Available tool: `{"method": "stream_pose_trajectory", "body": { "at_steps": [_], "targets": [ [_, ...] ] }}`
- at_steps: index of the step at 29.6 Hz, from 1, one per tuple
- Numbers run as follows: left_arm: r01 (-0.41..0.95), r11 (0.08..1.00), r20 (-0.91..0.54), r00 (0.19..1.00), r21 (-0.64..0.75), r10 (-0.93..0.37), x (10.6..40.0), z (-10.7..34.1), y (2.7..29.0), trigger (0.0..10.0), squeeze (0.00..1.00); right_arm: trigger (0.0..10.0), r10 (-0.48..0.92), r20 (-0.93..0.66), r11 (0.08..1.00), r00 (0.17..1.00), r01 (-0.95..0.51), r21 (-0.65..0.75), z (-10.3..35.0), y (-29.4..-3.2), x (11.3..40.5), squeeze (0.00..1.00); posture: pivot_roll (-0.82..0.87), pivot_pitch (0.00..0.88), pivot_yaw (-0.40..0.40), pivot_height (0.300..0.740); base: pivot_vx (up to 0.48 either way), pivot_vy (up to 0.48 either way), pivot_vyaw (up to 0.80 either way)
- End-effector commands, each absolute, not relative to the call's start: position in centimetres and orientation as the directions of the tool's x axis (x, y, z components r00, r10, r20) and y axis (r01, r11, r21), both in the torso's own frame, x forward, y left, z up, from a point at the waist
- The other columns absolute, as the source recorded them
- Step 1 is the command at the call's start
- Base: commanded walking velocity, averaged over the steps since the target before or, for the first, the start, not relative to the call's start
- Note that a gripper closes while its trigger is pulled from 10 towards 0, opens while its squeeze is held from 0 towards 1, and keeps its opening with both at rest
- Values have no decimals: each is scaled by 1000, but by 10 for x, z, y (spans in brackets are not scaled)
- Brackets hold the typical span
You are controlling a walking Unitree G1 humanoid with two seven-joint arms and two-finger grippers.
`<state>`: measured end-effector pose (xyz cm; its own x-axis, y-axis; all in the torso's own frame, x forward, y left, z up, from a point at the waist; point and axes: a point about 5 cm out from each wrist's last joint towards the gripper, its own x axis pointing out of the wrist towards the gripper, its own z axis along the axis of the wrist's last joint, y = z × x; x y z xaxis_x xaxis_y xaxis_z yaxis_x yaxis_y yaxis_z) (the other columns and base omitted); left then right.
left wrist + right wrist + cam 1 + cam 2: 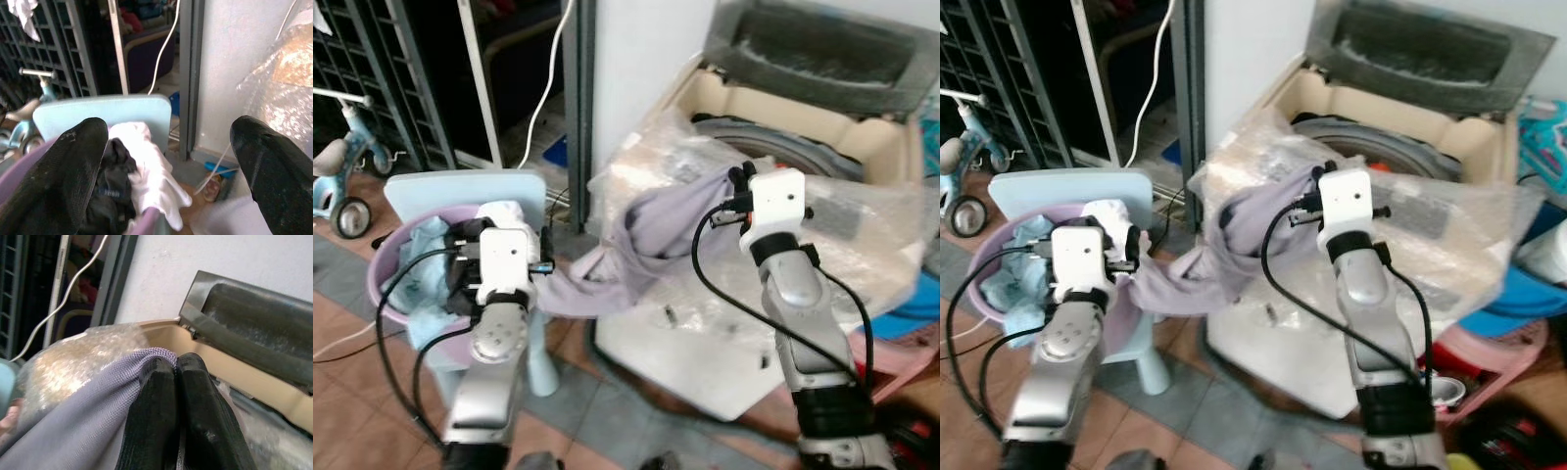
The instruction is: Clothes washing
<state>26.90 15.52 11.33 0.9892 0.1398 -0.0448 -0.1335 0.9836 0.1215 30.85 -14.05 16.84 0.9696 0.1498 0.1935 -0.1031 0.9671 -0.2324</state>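
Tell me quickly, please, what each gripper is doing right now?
Left gripper: open, holding nothing.
Right gripper: shut on the lavender-grey cloth garment.

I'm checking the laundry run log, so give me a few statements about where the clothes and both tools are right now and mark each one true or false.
1. The right tool is shut on the lilac garment. True.
2. The washing machine has its lid down. False: the lid stands open.
3. The left tool grips a white cloth. False: its fingers are apart, holding nothing.
4. The lilac garment trails from the machine toward the purple basin. True.
5. The basin is empty. False: clothes lie in it.
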Motion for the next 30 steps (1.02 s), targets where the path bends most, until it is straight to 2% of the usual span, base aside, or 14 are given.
{"method": "stream_pose_trajectory", "body": {
  "at_steps": [1, 7, 17, 30],
  "targets": [
    [-130, 987, -46, 990, 91, 135, 268, 115, 157, 10000, 0, 10000, 153, 233, 968, 960, -97, -233, 178, -140, 310, 0, -2, 0, -53, 740, 0, 0, 0],
    [-132, 989, -38, 990, 69, 135, 268, 117, 159, 10000, 0, 10000, 208, 247, 958, 946, -146, -248, 181, -134, 311, 0, -2, 0, -51, 740, 0, 0, 0],
    [-135, 990, -48, 989, 47, 137, 267, 116, 161, 10000, 0, 10000, 323, 258, 927, 911, -249, -282, 189, -124, 314, 0, -2, 0, -50, 740, 399, 0, 0],
    [-128, 991, -58, 990, 26, 130, 267, 114, 158, 10000, 0, 10000, 362, 309, 908, 879, -258, -332, 217, -128, 339, 0, -1, 0, -55, 740, 430, 0, -783]
  ]
}}
